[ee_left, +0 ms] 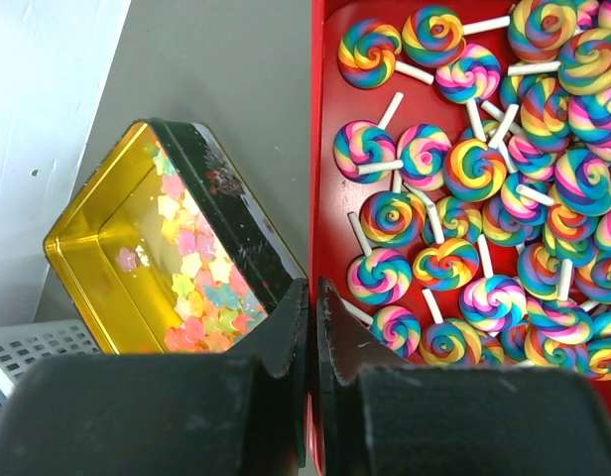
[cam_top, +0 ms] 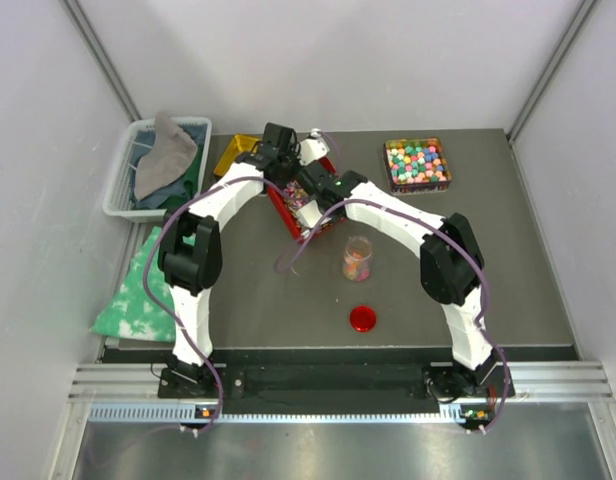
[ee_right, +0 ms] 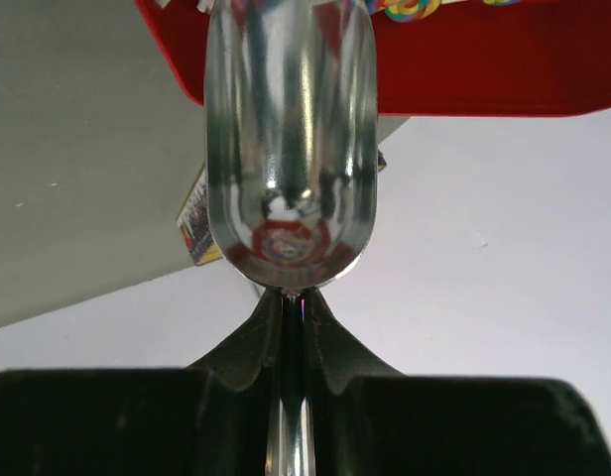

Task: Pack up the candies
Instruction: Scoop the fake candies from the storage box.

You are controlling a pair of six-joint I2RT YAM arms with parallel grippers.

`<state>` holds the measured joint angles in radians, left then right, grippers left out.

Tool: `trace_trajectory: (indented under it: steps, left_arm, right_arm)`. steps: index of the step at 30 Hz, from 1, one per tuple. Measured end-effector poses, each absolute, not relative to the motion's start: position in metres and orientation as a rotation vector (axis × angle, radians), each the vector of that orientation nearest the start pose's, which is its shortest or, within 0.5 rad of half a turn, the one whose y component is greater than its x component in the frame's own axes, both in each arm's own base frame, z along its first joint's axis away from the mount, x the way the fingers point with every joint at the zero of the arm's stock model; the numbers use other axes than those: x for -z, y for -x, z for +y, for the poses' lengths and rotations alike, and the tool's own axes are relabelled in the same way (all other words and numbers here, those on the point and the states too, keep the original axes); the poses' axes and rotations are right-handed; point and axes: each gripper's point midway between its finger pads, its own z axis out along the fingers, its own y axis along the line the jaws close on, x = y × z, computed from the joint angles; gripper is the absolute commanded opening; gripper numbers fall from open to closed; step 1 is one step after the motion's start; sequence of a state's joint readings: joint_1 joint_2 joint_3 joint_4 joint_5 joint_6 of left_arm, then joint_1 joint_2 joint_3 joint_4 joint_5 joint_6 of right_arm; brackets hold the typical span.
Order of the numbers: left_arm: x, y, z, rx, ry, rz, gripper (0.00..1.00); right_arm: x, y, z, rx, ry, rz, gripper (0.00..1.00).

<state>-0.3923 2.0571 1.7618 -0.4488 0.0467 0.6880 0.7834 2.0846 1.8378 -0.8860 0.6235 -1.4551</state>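
My left gripper (ee_left: 312,297) is shut on the left rim of a red tray (ee_left: 326,208) full of rainbow swirl lollipops (ee_left: 464,169). In the top view this tray (cam_top: 285,212) lies at the back centre, under both wrists. My right gripper (ee_right: 294,297) is shut on the handle of an empty metal scoop (ee_right: 291,139), whose bowl is just in front of the red tray's outer wall (ee_right: 484,69). A yellow tin (ee_left: 87,258) left of the tray holds pastel star candies (ee_left: 196,268). A clear jar (cam_top: 357,258) partly filled with mixed candies stands at mid-table.
A red round lid (cam_top: 363,318) lies in front of the jar. A tray of round pastel balls (cam_top: 418,163) sits at the back right. A white basket (cam_top: 123,190) with a grey cloth is at the back left, and a green cloth (cam_top: 133,295) lies at the left edge.
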Motion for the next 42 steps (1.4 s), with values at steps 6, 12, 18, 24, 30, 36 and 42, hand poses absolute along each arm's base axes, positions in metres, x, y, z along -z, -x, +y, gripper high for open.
trace_trajectory:
  steps: [6, 12, 18, 24, 30, 36, 42]
  left_arm:
    - [-0.136, -0.520, -0.196, -0.096, -1.219, 1.978, 0.00]
    - [-0.133, -0.519, -0.194, -0.101, -1.217, 1.981, 0.00]
    - [-0.134, -0.518, -0.193, -0.098, -1.205, 1.979, 0.00]
    - [-0.136, -0.514, -0.192, -0.093, -1.206, 1.973, 0.00]
    - [-0.138, -0.511, -0.194, -0.080, -1.211, 1.967, 0.00]
    - [-0.136, -0.510, -0.194, -0.074, -1.209, 1.972, 0.00]
    - [-0.136, -0.510, -0.193, -0.079, -1.196, 1.981, 0.00]
  right_arm:
    - [-0.163, -0.429, 0.241, 0.991, 2.414, 1.398, 0.00]
    - [-0.161, -0.435, 0.240, 1.077, 2.391, 1.348, 0.00]
    - [-0.163, -0.432, 0.247, 1.073, 2.402, 1.322, 0.00]
    - [-0.161, -0.421, 0.257, 0.897, 2.445, 1.368, 0.00]
    - [-0.147, -0.408, 0.266, 0.723, 2.455, 1.432, 0.00]
    - [-0.137, -0.405, 0.268, 0.667, 2.394, 1.518, 0.00]
    - [-0.132, -0.403, 0.270, 0.636, 2.312, 1.614, 0.00]
